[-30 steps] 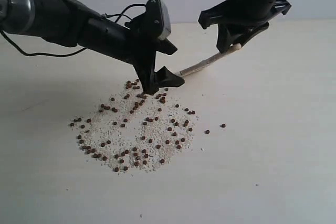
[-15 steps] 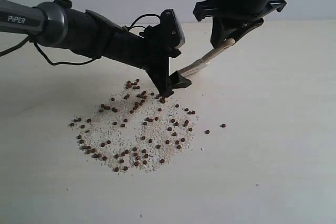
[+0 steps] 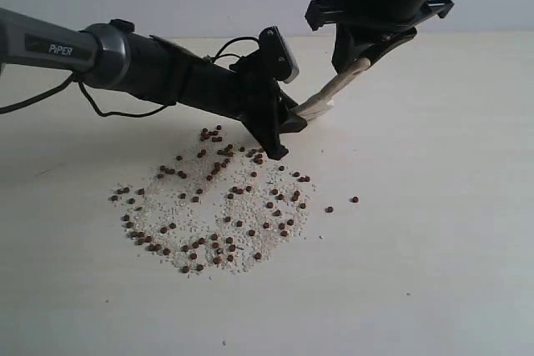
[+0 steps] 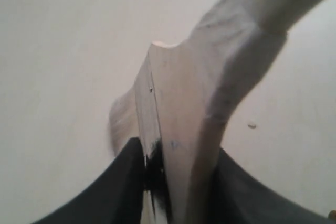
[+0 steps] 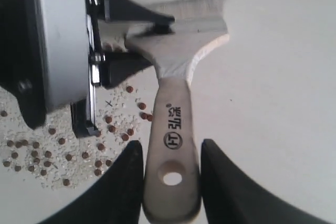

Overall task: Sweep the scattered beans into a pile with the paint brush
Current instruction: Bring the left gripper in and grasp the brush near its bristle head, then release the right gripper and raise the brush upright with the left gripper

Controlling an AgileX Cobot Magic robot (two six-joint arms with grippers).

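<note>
Table (image 3: pixel 450 231): pale and flat; everything rests on it or hangs over it.
Left arm (image 3: pixel 150 68): it reaches in low from the left side of the exterior view, and of the two arms it is the nearer one to the scatter.
Beans (image 3: pixel 217 206): dozens of small reddish-brown pellets, spread in a loose round patch together with whitish crumbs (image 3: pixel 192 231). Two beans lie apart on the right side. No pile is formed yet.
Paint brush (image 5: pixel 173 124): it is off the table, and its long axis slopes down from the right gripper to the left gripper, at the far edge of the patch.
Right gripper (image 3: pixel 365 60): partly closed, it clamps the handle (image 3: pixel 338 87) just beside the hole (image 5: pixel 172 178).
Left gripper (image 3: pixel 288 132): it is closed about halfway, and its two jaws appear to press on the ferrule (image 5: pixel 184 45), one from each side.
Bristles (image 5: pixel 194 3): they point away from the right gripper. It cannot be told whether they touch the table.
Relation for the coming move: the beans lie from the brush head toward the exterior camera and to the left, so the stroke probably must pull in that direction, with the left arm leading.
</note>
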